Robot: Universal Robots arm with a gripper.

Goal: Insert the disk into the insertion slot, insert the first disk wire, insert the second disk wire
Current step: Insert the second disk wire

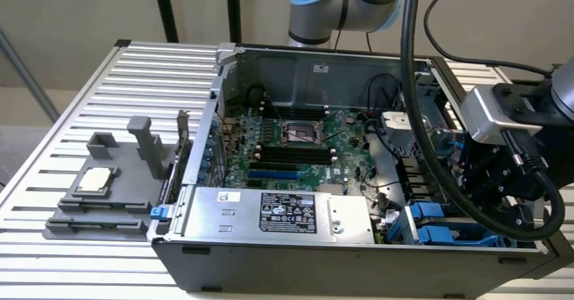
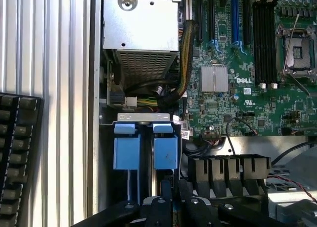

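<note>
The drive cage [image 2: 143,119] sits in the open computer case's corner, next to the power-supply box. Two bright blue latches [image 2: 128,153] lie side by side in its bays, the second blue latch [image 2: 166,152] closest to me. The same blue plastic [image 1: 431,222] shows at the case's near corner on the exterior view's right. The disk's silver body and white label are hidden. My gripper [image 2: 175,195] hangs just above the cage, beside the second latch, its black fingers [image 2: 158,207] drawn close together. What lies between them I cannot make out. On the arm, the gripper [image 1: 475,209] reaches into the case from the exterior view's right.
A silver power-supply box [image 1: 278,212] with a black label lies along the case's front wall, trailing a bundle of yellow, orange and black wires [image 2: 185,59]. Behind it is the green motherboard [image 1: 296,145]. A grey fixture block [image 1: 107,192] stands on the slatted table [image 1: 54,259]. A black keyboard [image 2: 17,158] lies outside the case.
</note>
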